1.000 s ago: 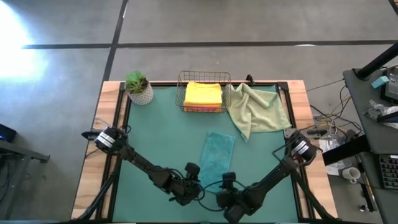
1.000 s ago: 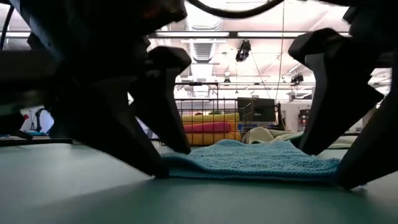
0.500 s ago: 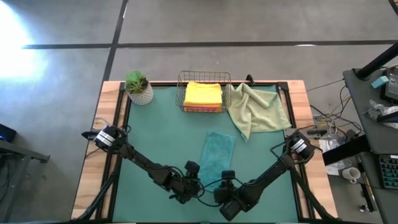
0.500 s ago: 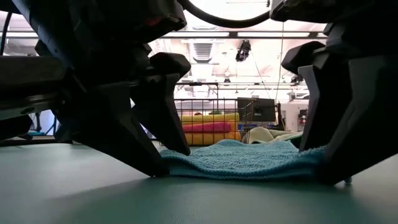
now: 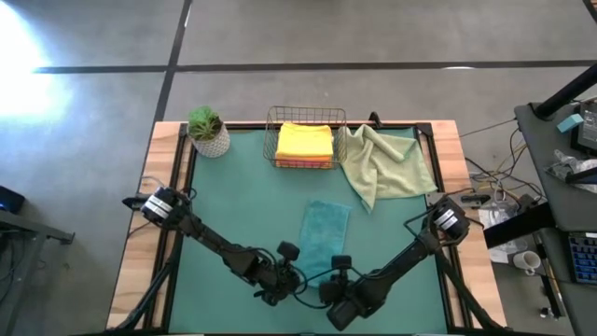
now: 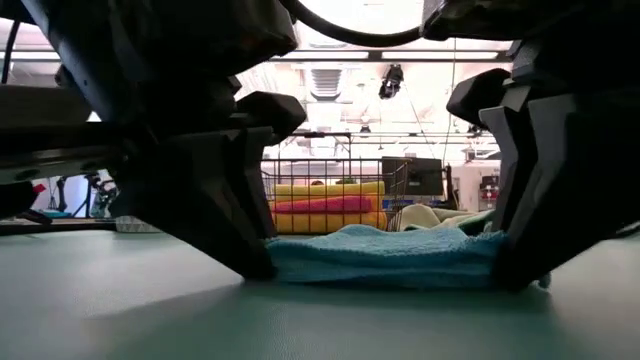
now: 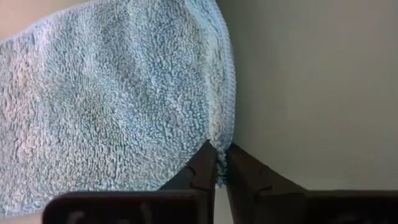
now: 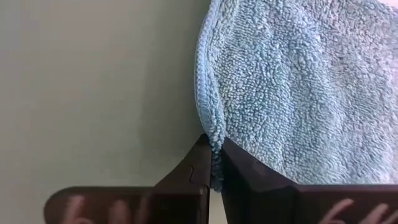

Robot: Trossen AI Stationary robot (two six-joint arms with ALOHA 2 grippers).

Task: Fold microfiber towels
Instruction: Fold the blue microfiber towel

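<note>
A teal microfiber towel (image 5: 326,231) lies as a narrow strip on the green mat (image 5: 233,205), its near end between my two grippers. My left gripper (image 5: 292,273) is shut on the near left corner and my right gripper (image 5: 334,273) on the near right corner. The low view shows both standing on the mat at either end of the towel's near edge (image 6: 385,262). Yellow towels (image 5: 304,142) lie stacked in a wire basket (image 5: 305,117) at the far edge. A pale sage green towel (image 5: 384,163) lies crumpled to the right of the basket. My left gripper pinches the towel's near left corner (image 7: 219,144) between its two fingers (image 7: 202,168), at the hemmed edge. It comes slanting down from the near side. The corner sits low at the mat and the towel's remaining part lies flat. How many layers are held does not show. My right gripper pinches the towel's near right corner (image 8: 213,142) between its two fingers (image 8: 239,171), on the hem. It slants down from the near side. The corner stays down by the mat, with the towel spread beyond it. I cannot tell the layers.
A small potted plant (image 5: 208,131) stands at the far left corner. Bare mat lies left of the teal towel and between it and the basket. Cables and a desk with clutter (image 5: 569,159) sit beyond the table's right edge.
Both grippers have shut on the teal towel's near corners. My right gripper has slid a little toward the table's left, and the towel's near edge is now shorter between the two grippers. The towel's far part has stayed where it was.
</note>
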